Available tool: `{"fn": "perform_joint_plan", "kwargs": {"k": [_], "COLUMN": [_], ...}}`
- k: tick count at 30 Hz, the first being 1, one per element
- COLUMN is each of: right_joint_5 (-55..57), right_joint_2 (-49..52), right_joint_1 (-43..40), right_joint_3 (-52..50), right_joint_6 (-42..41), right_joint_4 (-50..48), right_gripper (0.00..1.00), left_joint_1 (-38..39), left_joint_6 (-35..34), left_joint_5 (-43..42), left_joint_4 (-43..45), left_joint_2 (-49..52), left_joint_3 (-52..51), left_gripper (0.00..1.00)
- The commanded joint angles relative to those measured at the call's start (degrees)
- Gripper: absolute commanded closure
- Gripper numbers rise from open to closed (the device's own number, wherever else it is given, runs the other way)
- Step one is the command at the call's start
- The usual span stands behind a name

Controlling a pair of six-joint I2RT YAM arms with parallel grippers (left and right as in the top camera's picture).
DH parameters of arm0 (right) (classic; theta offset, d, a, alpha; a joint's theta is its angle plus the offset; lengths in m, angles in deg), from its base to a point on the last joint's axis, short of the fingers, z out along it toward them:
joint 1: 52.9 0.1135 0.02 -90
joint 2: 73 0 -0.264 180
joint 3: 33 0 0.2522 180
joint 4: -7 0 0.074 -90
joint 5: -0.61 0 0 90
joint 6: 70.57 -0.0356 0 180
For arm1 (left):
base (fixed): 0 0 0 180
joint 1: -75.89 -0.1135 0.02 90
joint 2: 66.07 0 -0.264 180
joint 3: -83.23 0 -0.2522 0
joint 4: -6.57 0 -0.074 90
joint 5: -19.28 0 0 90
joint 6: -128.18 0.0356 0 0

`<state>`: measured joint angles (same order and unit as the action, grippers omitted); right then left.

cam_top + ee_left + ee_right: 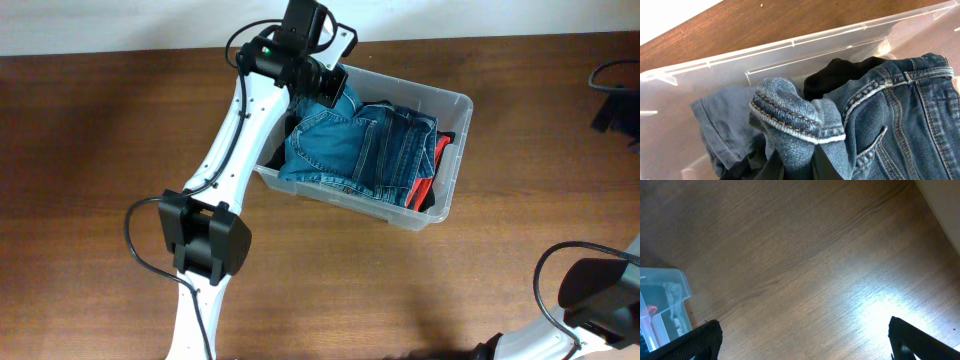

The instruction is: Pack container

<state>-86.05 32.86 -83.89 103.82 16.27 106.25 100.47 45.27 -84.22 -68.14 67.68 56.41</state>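
The clear plastic container [455,150] stands at the table's centre back and holds folded blue jeans [360,150], with a red garment [425,185] and black cloth along its right side. My left gripper [325,88] reaches into the container's back left corner. In the left wrist view the left gripper [800,167] is shut on a rolled hem of the jeans [795,125], lifted a little above a grey-blue garment [722,120] and a black one [840,72]. My right gripper [805,340] hangs open over bare wood, to the right of the container's corner [670,295].
The right arm's middle joint and cable [595,290] show at the front right corner of the table. My right gripper hangs at the right edge. The left arm's body [205,240] stretches from the front left up to the container.
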Motion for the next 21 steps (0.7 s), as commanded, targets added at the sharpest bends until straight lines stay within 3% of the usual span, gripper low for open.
{"fn": "perform_joint_plan", "kwargs": {"k": [1, 9, 13, 15, 16, 18, 19, 21], "right_joint_5": [-0.1, -0.1, -0.1, -0.1, -0.1, -0.1, -0.1, -0.1], "right_joint_2": [0.1, 0.1, 0.1, 0.0, 0.1, 0.1, 0.1, 0.1], "right_joint_1": [-0.2, -0.2, -0.2, -0.2, -0.2, -0.2, -0.2, -0.2], "right_joint_3": [-0.3, -0.3, -0.3, -0.3, -0.3, -0.3, -0.3, -0.3], "right_joint_6": [-0.2, -0.2, -0.2, -0.2, -0.2, -0.2, -0.2, -0.2], "right_joint_4": [0.0, 0.0, 0.0, 0.0, 0.0, 0.0, 0.0, 0.0], "right_gripper": [0.01, 0.01, 0.01, 0.02, 0.01, 0.01, 0.01, 0.01], "left_joint_1": [0.8, 0.8, 0.8, 0.8, 0.8, 0.8, 0.8, 0.8], "left_joint_6": [3.1, 3.3, -0.8, -1.2, -1.2, -1.2, -1.3, -2.6], "left_joint_5": [-2.2, -1.6, -1.5, -0.6, 0.2, 3.3, 4.7, 7.1], "left_joint_4": [1.8, 11.1, 12.6, 10.8, 9.7, 8.0, 7.6, 7.3], "left_joint_2": [-0.7, -0.6, -0.3, 0.2, 0.5, 1.3, 1.5, 1.6], "left_joint_3": [1.8, 1.4, 1.2, 1.1, 1.1, 1.1, 1.0, 1.0], "left_gripper": [1.0, 0.99, 0.99, 0.76, 0.56, 0.29, 0.19, 0.13]}}
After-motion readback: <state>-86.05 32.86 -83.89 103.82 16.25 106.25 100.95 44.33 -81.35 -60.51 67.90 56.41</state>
